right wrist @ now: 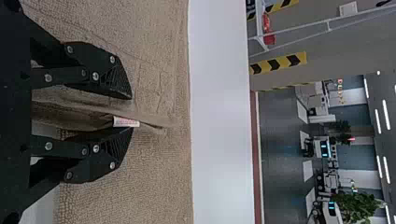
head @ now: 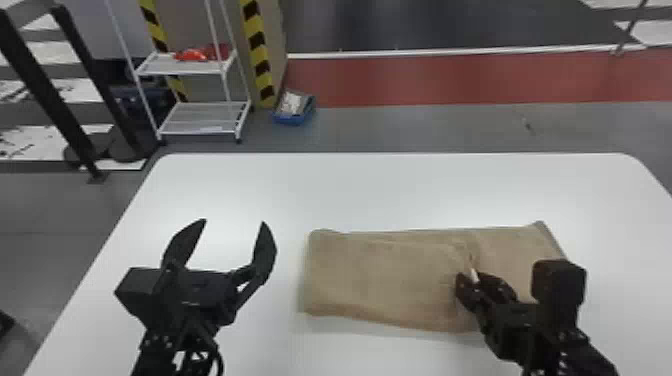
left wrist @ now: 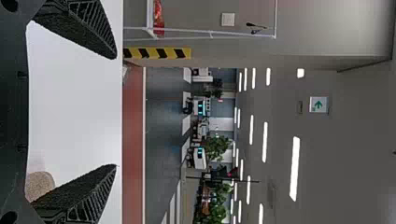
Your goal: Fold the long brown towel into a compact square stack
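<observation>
While the left end effector (head: 235, 221) is just hanging out above the left side of the counter (head: 380, 190), its two fingers are spread wide with nothing between them. The right end effector (head: 470, 275) is down at the towel, and its fingers are only a little way apart. A raised bit of brown cloth with a small white tag (right wrist: 126, 122) sits between them, but I can't tell if both fingers are actually pressing on it.

The brown towel (head: 380, 275) itself is lying flat on the counter, right of the left end effector, already folded into a longish rectangle. Looks like a layered section toward its left, with an edge near the right end effector, and then more cloth carrying on to the right. It's pretty neat overall, just some wrinkles around that tag.

Past the counter's far edge there's grey floor, with a black metal frame (head: 75, 100) off to the left and a white two-tier rack (head: 155, 65) that's got some red stuff (head: 195, 54) on its upper shelf. A blue container (head: 291, 120) is on the floor by a yellow-and-black striped post (head: 257, 47), and a red floor strip (head: 450, 77) runs across behind. Way back, the wrist views catch green plants (left wrist: 217, 148) and bright ceiling lights (left wrist: 294, 168).
</observation>
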